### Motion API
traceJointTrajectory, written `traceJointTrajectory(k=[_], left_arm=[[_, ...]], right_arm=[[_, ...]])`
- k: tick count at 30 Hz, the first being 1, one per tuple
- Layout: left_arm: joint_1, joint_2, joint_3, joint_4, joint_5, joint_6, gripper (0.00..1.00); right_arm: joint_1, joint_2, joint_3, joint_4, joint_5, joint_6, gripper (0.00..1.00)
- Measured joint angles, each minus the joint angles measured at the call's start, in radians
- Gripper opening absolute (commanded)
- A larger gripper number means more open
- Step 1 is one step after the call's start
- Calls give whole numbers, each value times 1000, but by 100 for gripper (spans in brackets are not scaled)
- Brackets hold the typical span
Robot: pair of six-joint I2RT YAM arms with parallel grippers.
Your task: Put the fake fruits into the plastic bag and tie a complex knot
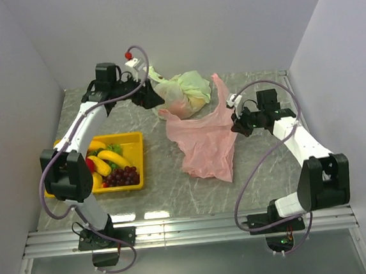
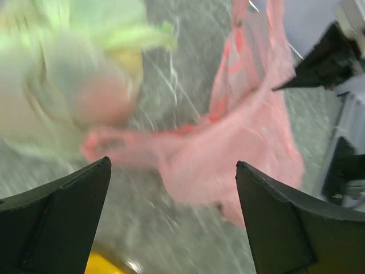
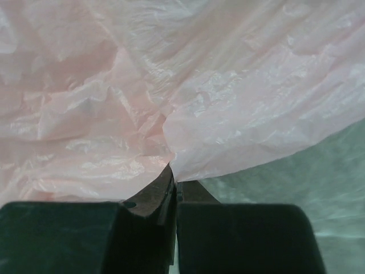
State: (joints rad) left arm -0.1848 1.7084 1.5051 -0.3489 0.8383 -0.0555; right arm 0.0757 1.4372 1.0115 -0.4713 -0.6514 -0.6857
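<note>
A: Grippers?
B: right gripper clamped on plastic bag edge; left gripper spread wide, empty
A: Fruits?
B: fake fruits in yellow tray (left arm nearer); bag lies right of them

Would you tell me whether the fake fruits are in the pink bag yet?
Not yet: the fake fruits lie in the yellow tray, apart from the pink bag.
</note>
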Motion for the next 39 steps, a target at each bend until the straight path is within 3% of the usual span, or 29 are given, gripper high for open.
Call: traceJointTrajectory(k=[5, 10, 15, 20, 27, 28, 29, 31, 33, 34, 35, 39], left_arm=[[-79, 76, 138, -31, -37, 123, 99], [-144, 185, 157, -79, -21, 196, 99], [-181, 214, 82, -96, 85, 215, 99], [-208, 145, -76, -2, 189, 143, 99], [-280, 41, -243, 198, 173, -33, 99], [-295, 37, -256, 219, 156, -47, 95], [-311, 35, -273, 246, 138, -74, 80], [-335, 35, -299, 286, 108, -127, 62], [-343, 35, -336, 332, 84, -197, 31], [-343, 32, -360, 368, 71, -244, 15], [-339, 25, -394, 404, 56, -290, 0], [-323, -35, -501, 515, -5, -488, 0]], right_arm=[[16, -74, 61, -83, -61, -247, 0], [21, -116, 145, -164, -156, -449, 0], [45, -154, 153, -206, -216, -570, 0], [66, -145, 152, -193, -237, -607, 0], [84, -163, 100, -55, -283, -586, 0], [89, -174, 83, -26, -290, -573, 0], [93, -188, 63, 10, -300, -555, 0], [99, -209, 31, 92, -314, -505, 0], [104, -214, 16, 177, -325, -449, 4], [109, -208, 15, 219, -325, -406, 15], [113, -199, 17, 259, -323, -365, 40], [129, -64, 137, 311, -256, -108, 64]])
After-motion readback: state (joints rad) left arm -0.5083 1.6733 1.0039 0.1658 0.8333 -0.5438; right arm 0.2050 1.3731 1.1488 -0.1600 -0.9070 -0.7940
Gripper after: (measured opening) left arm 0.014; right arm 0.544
